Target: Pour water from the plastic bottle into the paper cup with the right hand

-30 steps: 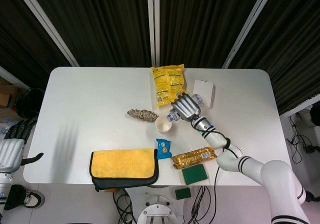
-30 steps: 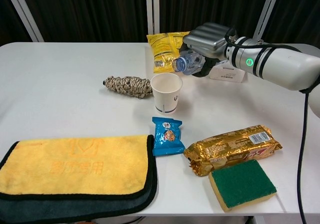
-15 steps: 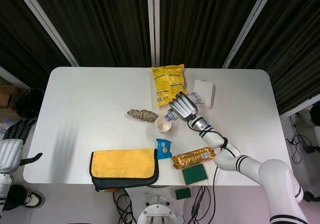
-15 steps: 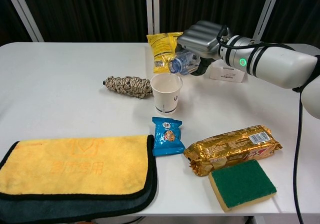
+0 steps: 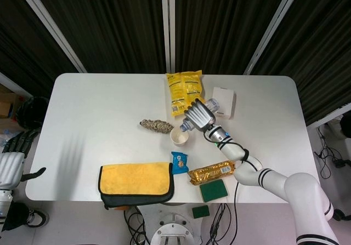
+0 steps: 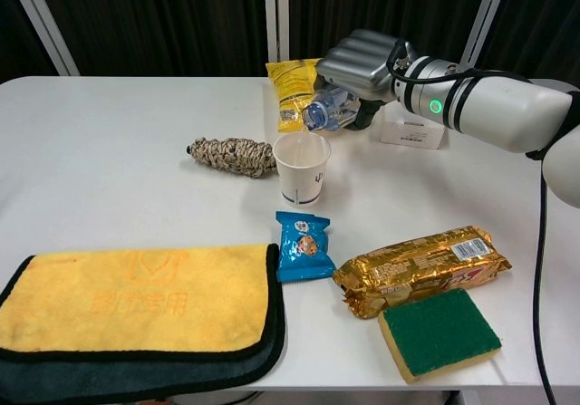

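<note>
Right hand point(image 6: 367, 62) grips the plastic bottle point(image 6: 328, 111), tipped nearly flat, mouth over the rim of the paper cup point(image 6: 302, 168), not touching. Cup stands upright mid-table point(image 6: 127, 142), between rope bundle point(image 6: 232, 156) and blue snack packet point(image 6: 304, 245). Left hand point(image 5: 12, 160) hangs off the table's left edge; fingers open, thumb out.

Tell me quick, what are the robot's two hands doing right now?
Right hand: holding the plastic bottle, tipped over the paper cup.
Left hand: off the table's left edge, holding nothing; open.
</note>
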Available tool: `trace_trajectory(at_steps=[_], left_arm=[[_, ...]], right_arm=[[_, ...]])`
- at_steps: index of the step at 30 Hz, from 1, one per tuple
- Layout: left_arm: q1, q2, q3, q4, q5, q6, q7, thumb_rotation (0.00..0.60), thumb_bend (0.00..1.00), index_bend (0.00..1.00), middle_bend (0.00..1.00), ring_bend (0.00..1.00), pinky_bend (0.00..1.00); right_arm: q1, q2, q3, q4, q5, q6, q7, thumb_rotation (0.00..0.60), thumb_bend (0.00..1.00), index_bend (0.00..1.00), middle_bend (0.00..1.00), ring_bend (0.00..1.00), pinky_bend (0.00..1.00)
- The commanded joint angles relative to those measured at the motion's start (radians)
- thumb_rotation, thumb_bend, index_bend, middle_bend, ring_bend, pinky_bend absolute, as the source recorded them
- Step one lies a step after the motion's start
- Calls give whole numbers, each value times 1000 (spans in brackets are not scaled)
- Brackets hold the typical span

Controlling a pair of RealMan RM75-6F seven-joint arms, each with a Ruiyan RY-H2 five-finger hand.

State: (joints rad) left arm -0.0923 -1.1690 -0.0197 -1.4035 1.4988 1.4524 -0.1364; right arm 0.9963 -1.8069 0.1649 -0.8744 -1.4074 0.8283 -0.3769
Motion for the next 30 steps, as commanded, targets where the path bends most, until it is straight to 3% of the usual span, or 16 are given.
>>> trace_trajectory(at_steps=[1, 18, 30], left_arm=[[0, 0, 0, 0, 0, 0, 0, 594, 88, 86, 63, 0, 116], [1, -2, -1, 3, 0, 0, -1, 593, 88, 86, 62, 0, 116], [4, -2, 0, 7, -1, 1, -6, 595, 88, 86, 63, 0, 116]], right_arm=[[2, 6, 1, -7, 4, 1, -14, 600, 364, 663, 550, 578, 572], [3, 27, 5, -41, 28, -3, -43, 600, 364, 662, 548, 578, 570], [-52, -4, 4, -44, 64, 14, 96, 600, 359, 657, 540, 578, 565]])
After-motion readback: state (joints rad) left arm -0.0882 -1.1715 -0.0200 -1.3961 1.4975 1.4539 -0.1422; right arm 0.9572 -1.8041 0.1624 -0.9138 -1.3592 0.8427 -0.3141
